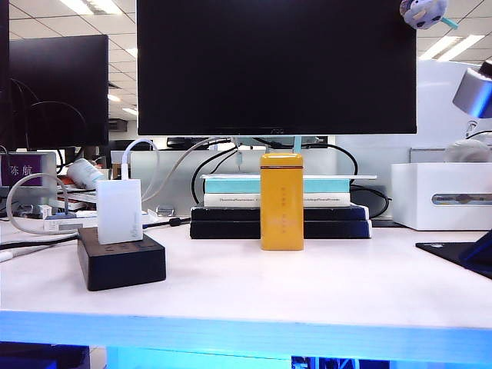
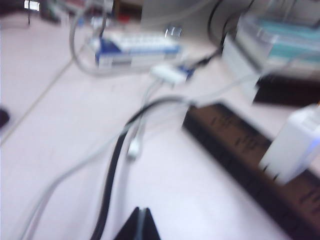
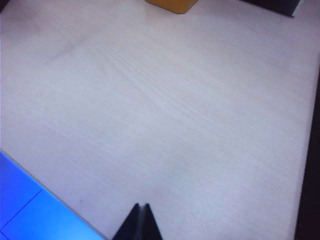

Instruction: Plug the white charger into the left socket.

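The white charger [image 1: 119, 211] stands upright on the top of the black power strip [image 1: 121, 261] at the left of the table, and its thin white cable curves up behind it. The charger covers the socket beneath it, so the left socket itself is hidden. The blurred left wrist view shows the charger [image 2: 295, 145] on the strip [image 2: 240, 150], well ahead of my left gripper [image 2: 141, 210], which is shut and empty over bare table. My right gripper [image 3: 141, 206] is shut and empty above the tabletop near its front edge. Neither gripper appears in the exterior view.
A yellow tin [image 1: 281, 201] stands mid-table before a stack of books [image 1: 231, 219] under a monitor. A white box [image 1: 442, 196] sits at the back right. Black and white cables [image 2: 115, 165] and a flat white-and-blue box lie left of the black strip.
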Robot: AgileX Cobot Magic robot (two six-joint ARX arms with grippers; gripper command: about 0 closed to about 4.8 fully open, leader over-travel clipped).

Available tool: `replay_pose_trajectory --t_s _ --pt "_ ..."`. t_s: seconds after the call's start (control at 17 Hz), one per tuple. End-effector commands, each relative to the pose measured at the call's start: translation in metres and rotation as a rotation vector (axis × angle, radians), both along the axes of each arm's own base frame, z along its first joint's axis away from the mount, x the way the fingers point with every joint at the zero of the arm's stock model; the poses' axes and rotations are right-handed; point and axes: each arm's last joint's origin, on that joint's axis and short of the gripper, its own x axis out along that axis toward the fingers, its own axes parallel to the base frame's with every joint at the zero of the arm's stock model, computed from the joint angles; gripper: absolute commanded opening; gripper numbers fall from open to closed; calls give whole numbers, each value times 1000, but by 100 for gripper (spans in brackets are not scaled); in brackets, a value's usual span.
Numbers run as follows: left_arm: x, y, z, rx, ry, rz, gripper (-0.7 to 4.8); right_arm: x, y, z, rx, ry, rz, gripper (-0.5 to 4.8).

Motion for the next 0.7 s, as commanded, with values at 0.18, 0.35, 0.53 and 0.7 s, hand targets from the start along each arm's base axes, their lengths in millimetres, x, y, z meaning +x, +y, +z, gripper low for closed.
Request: replay_pose_trajectory --t_s 0.18,0.35,0.53,0.7 --pt "0 4 -2 29 28 140 -3 0 0 -2 6 -2 -3 1" --pt "-1 8 -3 58 45 264 -3 0 0 -2 6 -2 -3 1" --pt "-1 8 -3 53 45 265 -3 0 0 -2 6 -3 -3 1" --pt "-1 8 -3 54 45 269 -3 0 0 -2 6 -2 -2 1"
